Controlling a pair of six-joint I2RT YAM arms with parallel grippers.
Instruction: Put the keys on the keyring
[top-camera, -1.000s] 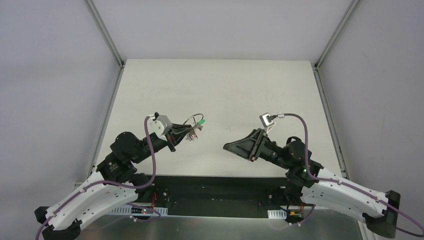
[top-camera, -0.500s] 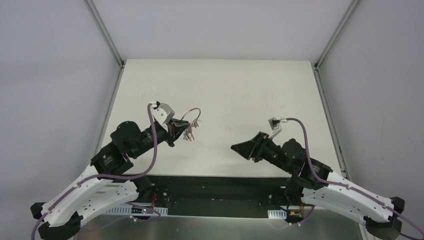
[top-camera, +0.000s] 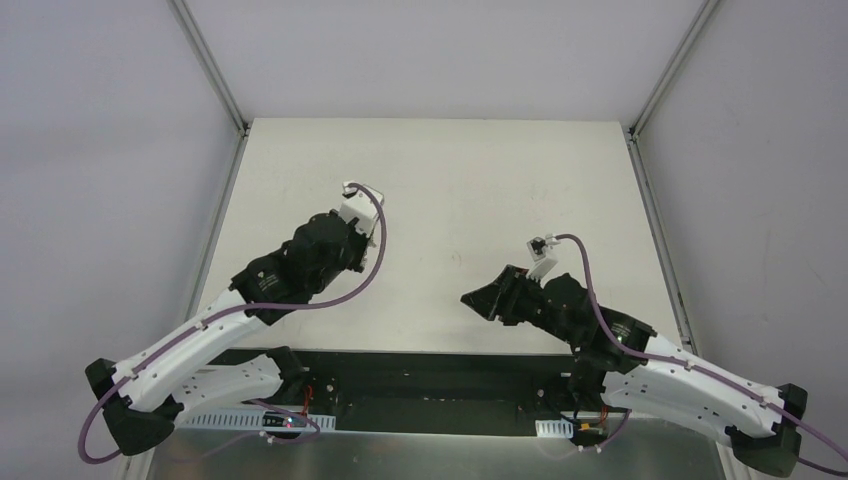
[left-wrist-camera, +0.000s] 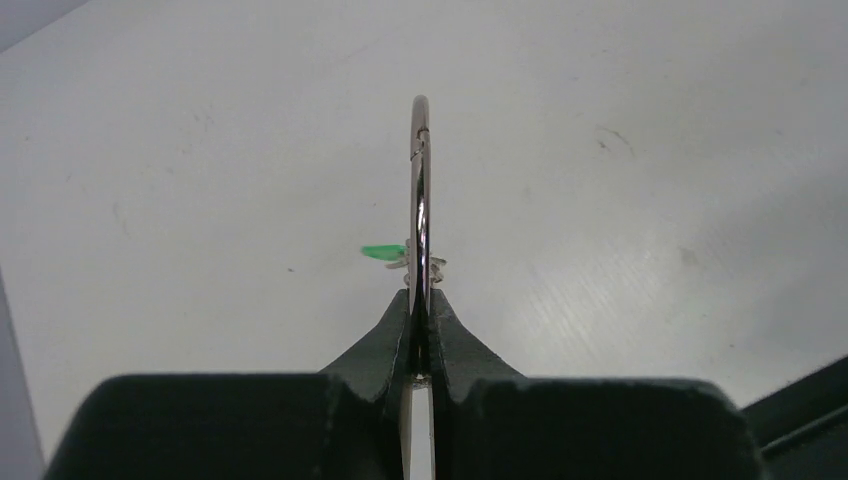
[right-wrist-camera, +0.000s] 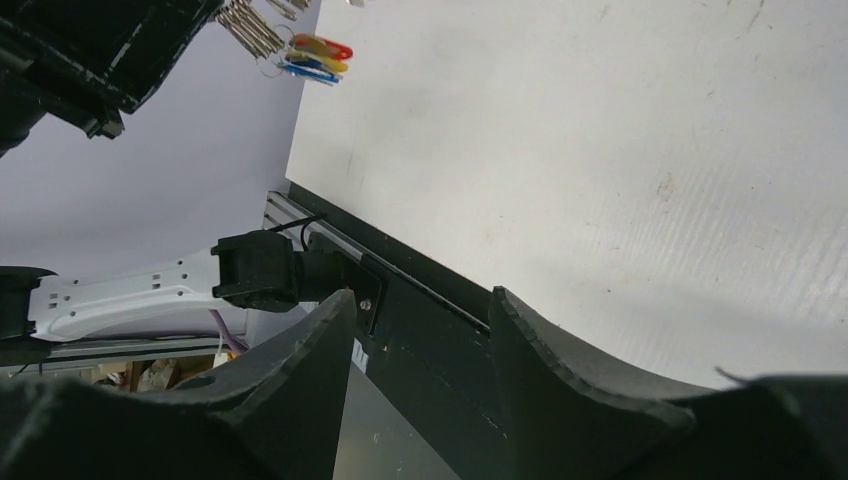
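Keyring (left-wrist-camera: 420, 190), green key (left-wrist-camera: 385, 253) against it, sits clamped edge-on in the left gripper (left-wrist-camera: 420, 310); right gripper (right-wrist-camera: 422, 298) gapes empty. Threading seems done; next, lower and release.

The left arm (top-camera: 200, 335) reaches over the left middle of the table with its wrist turned downward. The left gripper (left-wrist-camera: 420, 300) presses both fingers together on the keyring (left-wrist-camera: 421, 190). The right arm (top-camera: 660, 370) stays low and points left, and the right gripper (right-wrist-camera: 420, 296) has its fingers spread apart.

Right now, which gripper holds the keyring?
The left gripper, shut on the keyring, which is seen edge-on; the right gripper stands open and empty.
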